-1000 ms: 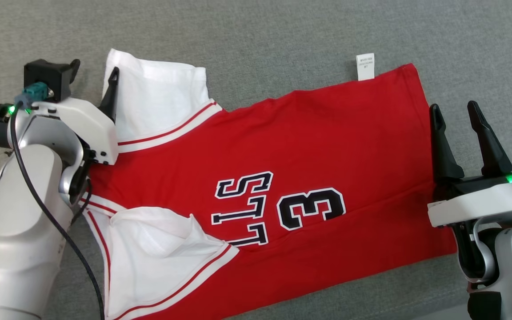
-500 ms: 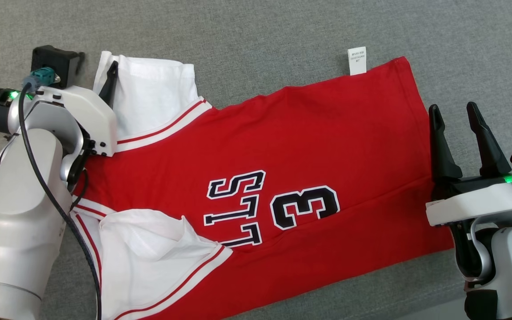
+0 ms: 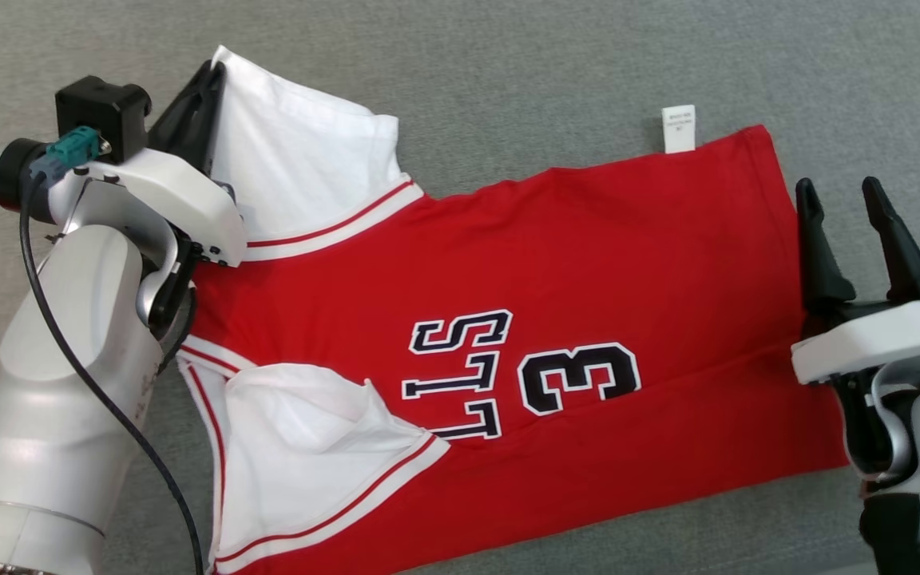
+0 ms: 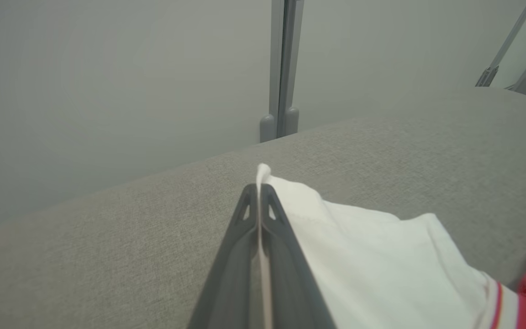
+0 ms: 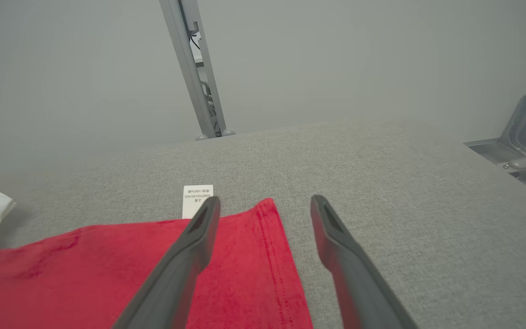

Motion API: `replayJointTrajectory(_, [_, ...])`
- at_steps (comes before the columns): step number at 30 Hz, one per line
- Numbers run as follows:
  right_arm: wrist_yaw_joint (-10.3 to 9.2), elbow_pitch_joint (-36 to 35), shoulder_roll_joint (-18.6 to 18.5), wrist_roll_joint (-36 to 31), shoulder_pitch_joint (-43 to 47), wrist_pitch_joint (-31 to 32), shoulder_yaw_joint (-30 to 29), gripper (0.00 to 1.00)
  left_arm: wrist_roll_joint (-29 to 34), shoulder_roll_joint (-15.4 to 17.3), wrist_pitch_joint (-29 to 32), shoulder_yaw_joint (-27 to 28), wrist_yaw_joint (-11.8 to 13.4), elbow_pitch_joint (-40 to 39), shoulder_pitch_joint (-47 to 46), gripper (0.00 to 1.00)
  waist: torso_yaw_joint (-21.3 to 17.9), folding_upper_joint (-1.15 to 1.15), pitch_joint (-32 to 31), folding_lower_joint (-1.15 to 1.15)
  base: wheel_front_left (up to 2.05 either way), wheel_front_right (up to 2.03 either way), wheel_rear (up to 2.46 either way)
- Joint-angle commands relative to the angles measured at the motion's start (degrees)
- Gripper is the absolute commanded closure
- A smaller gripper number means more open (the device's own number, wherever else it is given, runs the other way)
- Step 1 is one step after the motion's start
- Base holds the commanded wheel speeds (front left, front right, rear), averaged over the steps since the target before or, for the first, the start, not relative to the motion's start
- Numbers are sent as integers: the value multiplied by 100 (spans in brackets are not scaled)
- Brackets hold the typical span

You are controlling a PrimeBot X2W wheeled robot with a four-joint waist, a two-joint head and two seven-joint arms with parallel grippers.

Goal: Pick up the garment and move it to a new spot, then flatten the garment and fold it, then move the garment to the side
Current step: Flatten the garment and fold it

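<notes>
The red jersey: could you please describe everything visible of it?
The red knit jersey lies spread on the grey fabric surface, sleeves toward the robot's left. Its white sleeves carry red-striped trim; the far sleeve is pinched at its edge by the shut left tool, the near sleeve is rumpled. Black, white-edged letters and a 3 mark the body; a white label sticks out at the far hem corner. The open right tool stands over the hem edge.

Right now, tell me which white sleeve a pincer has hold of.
The far sleeve, at the head view's top: the left pincer is shut on its corner. The near sleeve lies free.
</notes>
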Motion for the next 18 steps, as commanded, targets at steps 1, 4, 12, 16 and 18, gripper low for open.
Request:
replayJointTrajectory(1, [-2, 79, -69, 81, -103, 92, -43, 0, -55, 37, -57, 3, -34, -65, 79, 100, 109, 0, -69, 0, 0, 0, 0])
replayJointTrajectory(4, [-2, 378, -283, 240, -386, 331, -148, 0, -124, 62, -124, -69, -73, -328, 189, 100, 259, 0, -80, 0, 0, 0, 0])
replayJointTrajectory(12, [-3, 1612, -976, 518, -1103, 603, 59, 0, -233, -2, -120, -255, -85, -1171, 533, 100, 630, 0, 13, 0, 0, 0, 0])
replayJointTrajectory(16, [-2, 2138, -1240, 723, -1402, 637, 251, 0, -191, -58, -58, -354, 17, -1528, 690, 100, 775, 0, 87, 0, 0, 0, 0])
replayJointTrajectory(18, [-2, 2348, -1379, 760, -1523, 677, 400, 0, -198, -87, -24, -399, 42, -1681, 752, 100, 813, 0, 121, 0, 0, 0, 0])
